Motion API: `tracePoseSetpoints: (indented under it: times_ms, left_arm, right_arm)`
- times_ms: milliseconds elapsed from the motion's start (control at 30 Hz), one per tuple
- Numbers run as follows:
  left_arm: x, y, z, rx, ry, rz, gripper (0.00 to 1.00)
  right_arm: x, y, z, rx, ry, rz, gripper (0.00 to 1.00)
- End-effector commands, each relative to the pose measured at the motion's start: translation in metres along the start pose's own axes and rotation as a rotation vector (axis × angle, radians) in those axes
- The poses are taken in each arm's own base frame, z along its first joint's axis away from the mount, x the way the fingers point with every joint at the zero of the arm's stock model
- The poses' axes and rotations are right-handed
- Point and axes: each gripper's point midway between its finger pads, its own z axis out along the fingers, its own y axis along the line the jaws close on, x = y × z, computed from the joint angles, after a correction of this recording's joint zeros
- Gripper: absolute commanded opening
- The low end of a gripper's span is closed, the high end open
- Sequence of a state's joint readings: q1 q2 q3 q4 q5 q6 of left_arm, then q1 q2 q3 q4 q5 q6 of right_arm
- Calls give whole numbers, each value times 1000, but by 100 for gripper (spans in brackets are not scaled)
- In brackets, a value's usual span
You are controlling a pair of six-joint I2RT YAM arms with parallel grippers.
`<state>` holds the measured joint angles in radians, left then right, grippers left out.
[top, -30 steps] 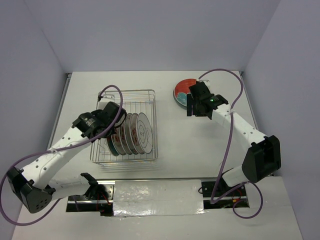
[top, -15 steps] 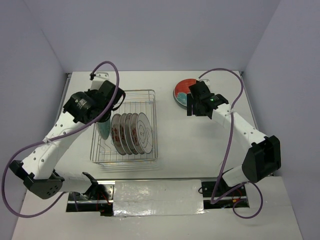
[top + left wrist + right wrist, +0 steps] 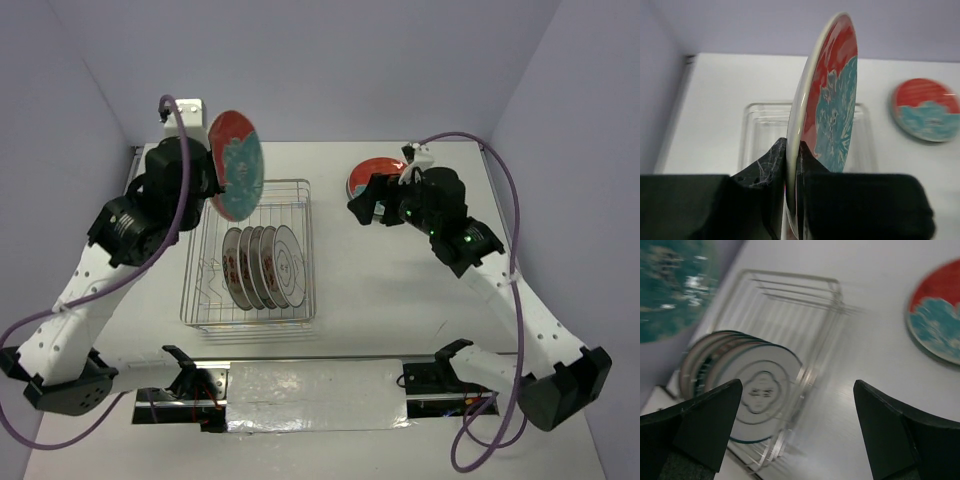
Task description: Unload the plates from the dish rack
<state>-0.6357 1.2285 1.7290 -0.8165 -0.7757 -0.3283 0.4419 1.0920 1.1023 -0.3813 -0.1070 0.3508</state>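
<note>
Where L claw [image 3: 792, 150] pinches red plate [image 3: 835, 100], rim hidden | dish rack [image 3: 805, 305] blurred

You're looking at a glossy glazed ceramic plate [image 3: 237, 165] upper left, a dish rack [image 3: 285, 200] of thin shiny metal wire mid-frame, and a smooth matt white table [image 3: 400, 300].

A silver wire dish rack [image 3: 285, 183] sits left of centre, with a row of white plates [image 3: 283, 266] standing on edge inside. One red-and-teal plate [image 3: 236, 165] is held upright in the air over its far-left corner. A second red-and-teal plate [image 3: 368, 183] lies flat at far right.
</note>
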Motion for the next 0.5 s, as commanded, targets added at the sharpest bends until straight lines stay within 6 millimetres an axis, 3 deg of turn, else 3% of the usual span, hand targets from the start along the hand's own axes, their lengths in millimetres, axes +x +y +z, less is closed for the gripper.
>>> tracePoseSetpoints:
  times_ms: [0,33,67,100,233,300,400,467]
  left_arm:
    - [-107,-68,-50,500,-357,-338,0]
    - [-121,-74,-62,574,-412,-400,0]
    - [-121,-82,-67,634,-407,-467,0]
    - [-108,-96,-66,700,-378,-475,0]
    - [-105,-111,-84,876,-360,-631,0]
    - [-100,-116,-89,960,-353,-656,0]
    - [-95,-120,-90,1052,-339,-723,0]
    - [-90,-120,-92,1124,-334,-772,0]
  right_arm:
    - [-41,83,-26,-423,-136,-5,100]
    - [-48,89,-32,-448,-152,13,100]
    - [-56,95,-38,-470,-176,8,100]
    - [-63,95,-42,-466,-195,10,100]
    - [-79,73,-45,-383,-234,21,100]
    - [-82,60,-48,-370,-243,24,100]
    - [-75,64,-55,-456,-231,16,99]
    - [-73,49,-54,-415,-237,29,98]
